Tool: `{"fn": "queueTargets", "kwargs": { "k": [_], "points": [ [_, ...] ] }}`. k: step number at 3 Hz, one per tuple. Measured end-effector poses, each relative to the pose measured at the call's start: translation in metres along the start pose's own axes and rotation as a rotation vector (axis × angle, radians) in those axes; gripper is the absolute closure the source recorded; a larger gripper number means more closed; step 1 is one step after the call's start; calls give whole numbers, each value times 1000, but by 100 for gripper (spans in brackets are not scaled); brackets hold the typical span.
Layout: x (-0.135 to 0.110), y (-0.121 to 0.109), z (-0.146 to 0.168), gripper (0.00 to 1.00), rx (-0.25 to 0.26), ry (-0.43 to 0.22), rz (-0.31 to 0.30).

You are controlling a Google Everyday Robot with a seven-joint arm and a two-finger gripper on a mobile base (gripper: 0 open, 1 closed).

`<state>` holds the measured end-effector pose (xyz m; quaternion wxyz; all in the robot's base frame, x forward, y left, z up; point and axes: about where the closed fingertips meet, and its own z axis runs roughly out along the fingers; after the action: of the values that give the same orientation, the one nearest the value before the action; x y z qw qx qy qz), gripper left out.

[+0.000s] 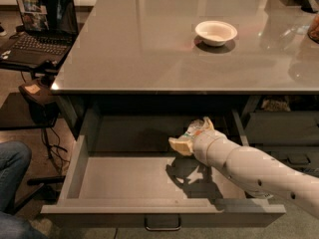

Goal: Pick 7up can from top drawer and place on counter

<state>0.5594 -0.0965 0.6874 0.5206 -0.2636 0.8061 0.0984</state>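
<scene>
The top drawer (124,179) stands pulled open below the counter (149,44), with its curved handle (163,226) at the front. My gripper (193,134) is over the right half of the drawer, raised above its floor and just under the counter's edge. It is shut on the 7up can (195,128), a silvery can with green marks seen between the pale fingers (180,145). My white arm reaches in from the lower right and throws a shadow on the drawer floor.
A white bowl (216,32) sits on the counter, right of centre. An open laptop (42,24) on a black stand is at the left. A person's jeans-clad leg (12,171) is at the lower left. Darker drawers (284,128) are at the right.
</scene>
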Motion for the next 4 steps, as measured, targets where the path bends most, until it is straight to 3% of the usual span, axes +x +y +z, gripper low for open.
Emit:
{"fn": "queueTargets", "kwargs": {
  "k": [1,2,3,4],
  "points": [
    [2,-26,-12,100,40,42,16],
    [-28,-23,-31,100,20,102,98],
    [-22,-7,-65,100,30,185,169],
    [-5,-10,-113,100,72,246,141]
  ]
}}
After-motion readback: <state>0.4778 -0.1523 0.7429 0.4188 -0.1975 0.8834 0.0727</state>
